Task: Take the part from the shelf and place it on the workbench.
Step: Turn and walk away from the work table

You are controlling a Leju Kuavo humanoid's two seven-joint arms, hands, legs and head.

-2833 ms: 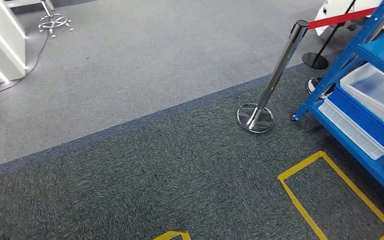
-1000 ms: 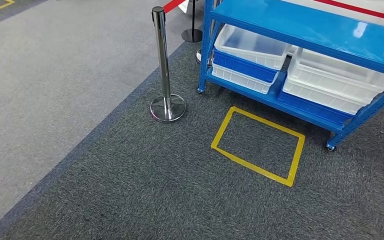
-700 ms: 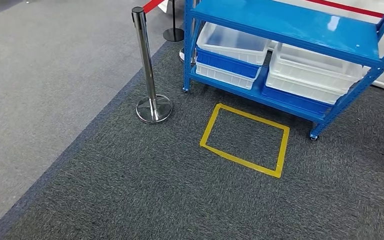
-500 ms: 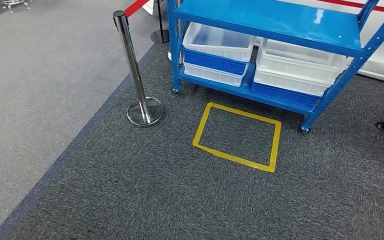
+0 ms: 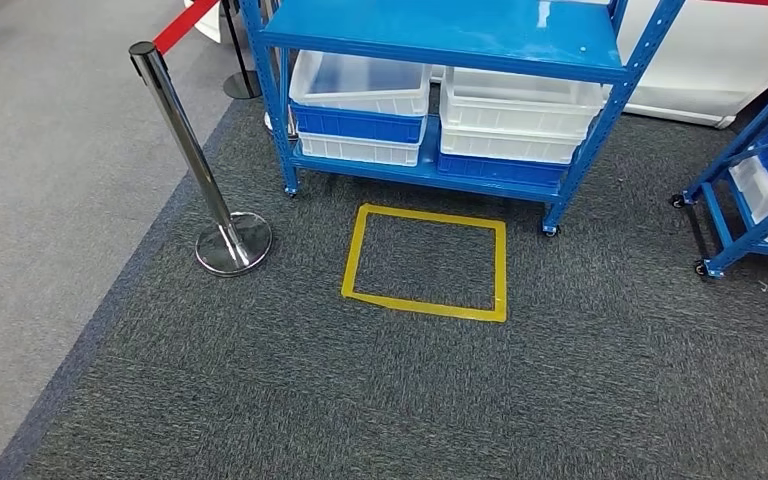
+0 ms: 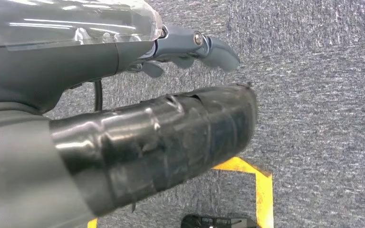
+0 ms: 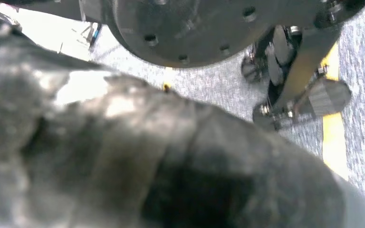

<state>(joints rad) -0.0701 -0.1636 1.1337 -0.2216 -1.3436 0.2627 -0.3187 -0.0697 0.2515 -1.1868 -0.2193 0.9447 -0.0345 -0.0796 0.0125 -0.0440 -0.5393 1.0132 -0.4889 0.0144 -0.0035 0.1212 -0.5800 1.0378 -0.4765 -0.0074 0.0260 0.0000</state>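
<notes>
Head view: blue shelf (image 5: 440,35) stood straight ahead on dark carpet (image 5: 360,400), w/ a yellow tape rectangle (image 5: 502,270) on the floor just in front of it. Lower level carried stacked bins. On the left, a clear bin (image 5: 360,85) sat on a blue bin (image 5: 355,123). On the right were white bins (image 5: 520,110), side by side w/ the left stack. The part: couldn't pick it out. Bin contents were too faint to tell, and the shelf's upper levels were cut off by the frame edge.

Left of the shelf stood a chrome stanchion (image 5: 189,150), upright, w/ its base near the tape rectangle's left side but apart from it. A red belt (image 5: 185,22) ran from its top toward the back. Lighter grey floor (image 5: 40,180) lay beyond it on the left. At far right was a second blue rack (image 5: 760,117) on casters, well apart from the shelf. A white panel (image 5: 720,50) stood behind both.

Left wrist view: left hand (image 6: 190,47) hung over the carpet, fingers (image 6: 218,53) loosely apart, nothing in them. A yellow tape corner (image 6: 264,190) showed on the floor below.

Right wrist view: right hand (image 7: 147,156) was a dark blur close to the lens. Fingers couldn't be made out, so no telling how far apart they were or whether they had anything.
</notes>
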